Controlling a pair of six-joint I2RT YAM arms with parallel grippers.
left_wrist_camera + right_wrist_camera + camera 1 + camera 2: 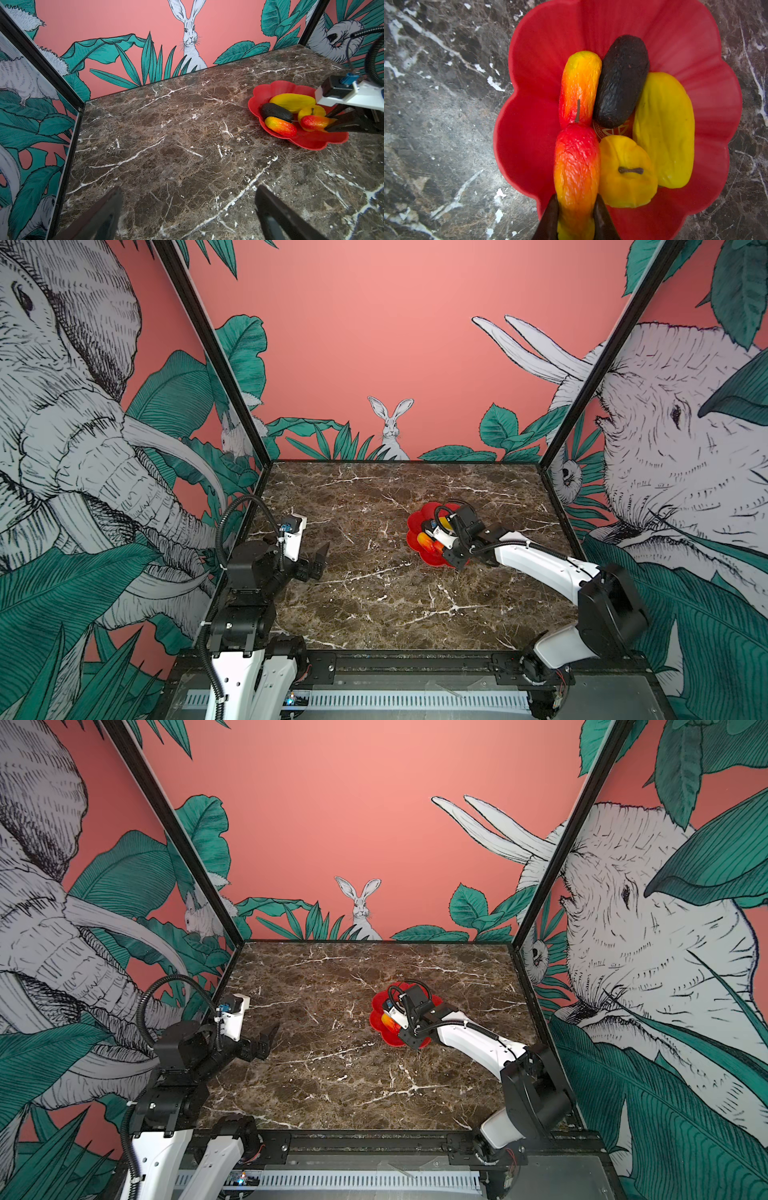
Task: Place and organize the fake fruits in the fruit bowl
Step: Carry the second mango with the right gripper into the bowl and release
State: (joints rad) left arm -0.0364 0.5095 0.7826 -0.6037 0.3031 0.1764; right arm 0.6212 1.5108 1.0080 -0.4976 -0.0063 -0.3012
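Right gripper [576,209]: clamped on a red-yellow mango [576,166] — low in the fruit bowl [539,62].
Left gripper [189,188]: jaws spread, holding nothing — well apart from it.

Both the left arm [232,674] and the right arm [540,560] wore glossy white shells on their long links, joined by chunky matte black joint housings [611,605]. A ribbed black conduit [248,497] ran from the left arm, and a thinner black cable [498,544] lay along the right. A white wrist camera bracket [353,97] bore a blue connector [350,78]. The left gripper [189,188] had dark, tapered fingers [276,216].
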